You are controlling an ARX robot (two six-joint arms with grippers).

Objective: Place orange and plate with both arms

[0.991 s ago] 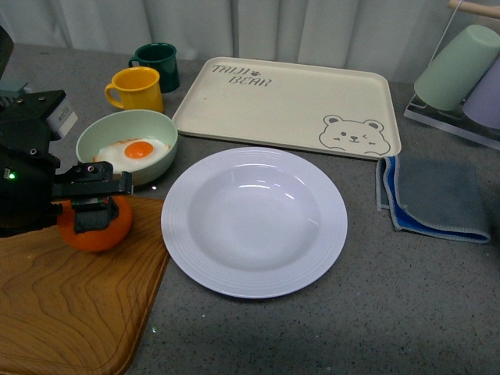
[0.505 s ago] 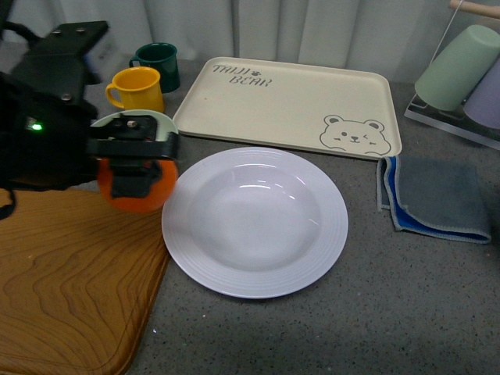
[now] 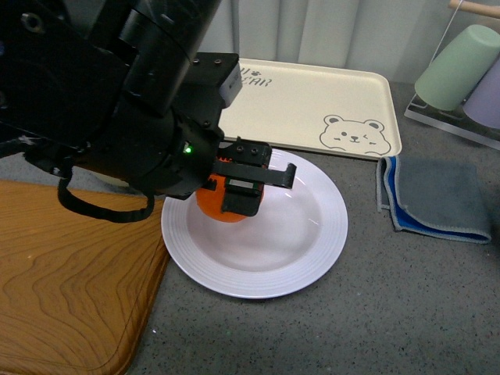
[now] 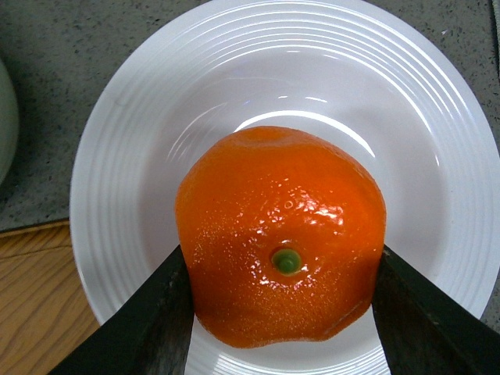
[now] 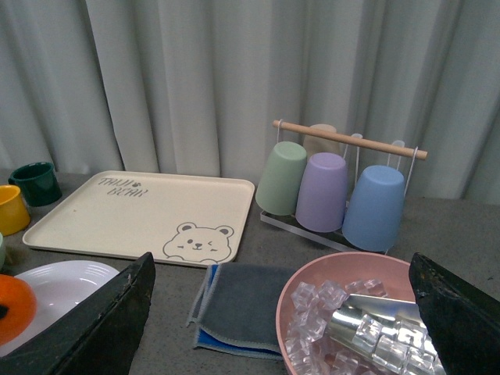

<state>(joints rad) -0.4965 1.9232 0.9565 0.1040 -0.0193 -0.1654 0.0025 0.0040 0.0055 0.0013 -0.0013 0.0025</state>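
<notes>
Nearest, front-left: wooden board, its right edge just beside the plate. The plate sits mid-frame on the grey counter. Left gripper is clamped on the orange, one finger each side, green stem dot facing the wrist cam. Orange is over the plate's well, left of ctr in front view; can't tell if it rests on the plate or hangs just above. Right of the plate: folded grey-blue cloth. Behind the plate: cream bear tray. Yellow mug and dark green mug stand beside the tray, seen from right wrist cam. Far right: rack w/ upturned cups. Right gripper shows only in its own cam: jaws wide apart, gripping nothing, pink bowl of ice seen btwn them
</notes>
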